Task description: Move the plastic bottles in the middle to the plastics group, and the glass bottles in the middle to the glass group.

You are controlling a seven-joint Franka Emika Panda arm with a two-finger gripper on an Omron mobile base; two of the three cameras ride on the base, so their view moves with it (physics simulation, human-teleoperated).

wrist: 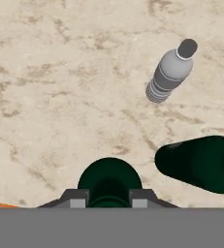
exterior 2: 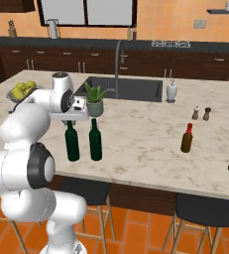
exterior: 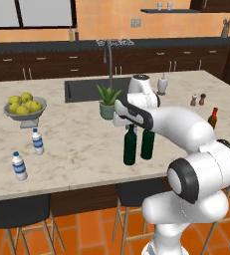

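Orange walls (exterior: 106, 20), dark cabinets (exterior 2: 86, 62), marble island (exterior: 76, 149), orange tile floor (exterior: 86, 234)

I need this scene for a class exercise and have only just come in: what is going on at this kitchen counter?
A white robot arm is sorting bottles on a marble counter. Its gripper is directly above the neck of one of two green wine bottles standing side by side mid-counter; whether it grips yet is unclear. A small greyish plastic bottle stands nearby. Two blue-labelled water bottles wait at one end, a brown red-topped bottle towards the other.
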